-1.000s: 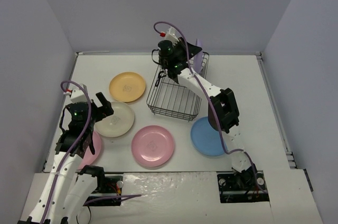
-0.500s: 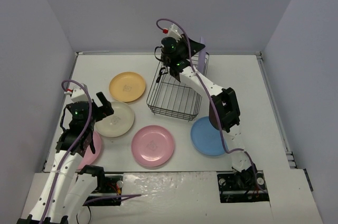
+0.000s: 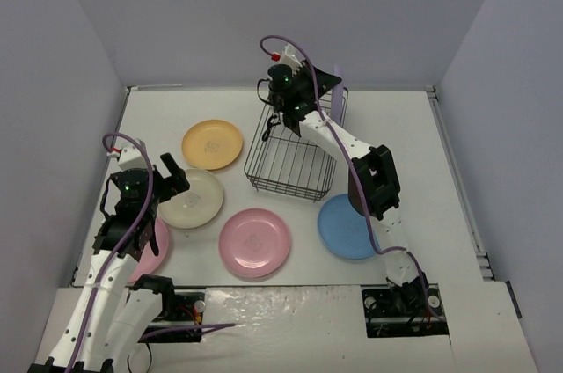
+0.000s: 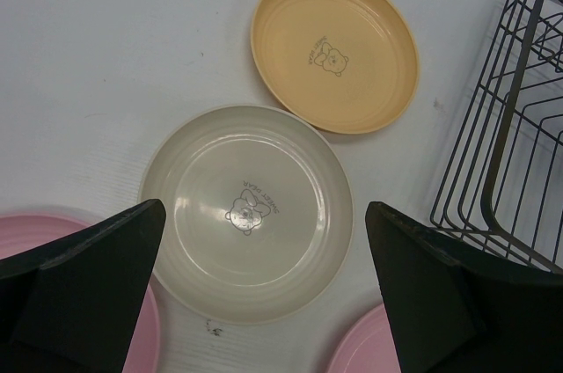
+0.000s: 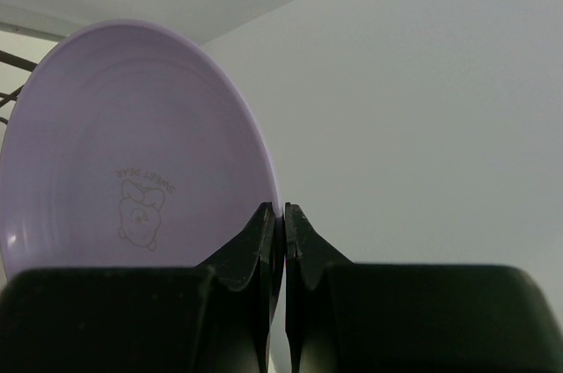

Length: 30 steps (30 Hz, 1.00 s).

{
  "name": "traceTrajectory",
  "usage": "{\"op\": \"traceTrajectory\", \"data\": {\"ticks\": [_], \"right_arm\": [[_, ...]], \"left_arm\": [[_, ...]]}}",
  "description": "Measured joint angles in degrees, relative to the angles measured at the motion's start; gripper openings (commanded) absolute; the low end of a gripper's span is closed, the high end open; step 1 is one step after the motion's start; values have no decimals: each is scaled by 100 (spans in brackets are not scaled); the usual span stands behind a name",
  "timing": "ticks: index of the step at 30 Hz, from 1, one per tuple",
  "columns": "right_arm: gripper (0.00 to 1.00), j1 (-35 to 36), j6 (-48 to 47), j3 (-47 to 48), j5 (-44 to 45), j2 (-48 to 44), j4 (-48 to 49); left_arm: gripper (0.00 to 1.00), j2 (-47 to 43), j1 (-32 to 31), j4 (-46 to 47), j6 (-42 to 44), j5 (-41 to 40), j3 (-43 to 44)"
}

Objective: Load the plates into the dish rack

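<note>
At the left, the left end effector [image 3: 173, 175] hangs over the cream plate [image 4: 246, 210] with its fingers spread wide and nothing between them. It looks ready to come down on that plate. A pink plate [image 3: 157, 250] lies partly under this arm. The yellow-orange plate [image 4: 334, 49] lies flat just beyond the cream one, close to it, though whether their rims touch I cannot tell. A second pink plate [image 3: 255, 243] lies flat nearer the bases, toward the middle of the desk [image 3: 422, 153]. All of these sit face up, so each will probably need its rim lifted before it can be gripped.

The dish rack [image 3: 290, 186] stands right of centre, and no plate shows inside it.

Over its far end, the right end effector [image 5: 278, 215] has its fingers pressed onto the rim of the lavender plate [image 5: 132, 162], pinching it. The plate stands on edge, likely because only an upright plate can slide between the tines. It appears to be above the rack and not yet seated. The wrist view does not show the tines, so the alignment cannot be judged.

The blue plate [image 3: 347, 226] lies flat just in front of the rack, near the right arm.
</note>
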Motion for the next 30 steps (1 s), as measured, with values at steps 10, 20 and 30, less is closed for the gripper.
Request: {"op": "traceTrajectory", "data": {"ticks": [10, 20, 30], "right_arm": [[0, 0, 1164, 272, -458, 204, -1172], [1, -7, 2375, 269, -680, 293, -2083], [35, 11, 4558, 316, -260, 293, -3571]], "left_arm": [[97, 0, 0, 0, 0, 0, 0], [97, 2, 0, 0, 2, 0, 0], [97, 21, 0, -4, 2, -2, 0]]}}
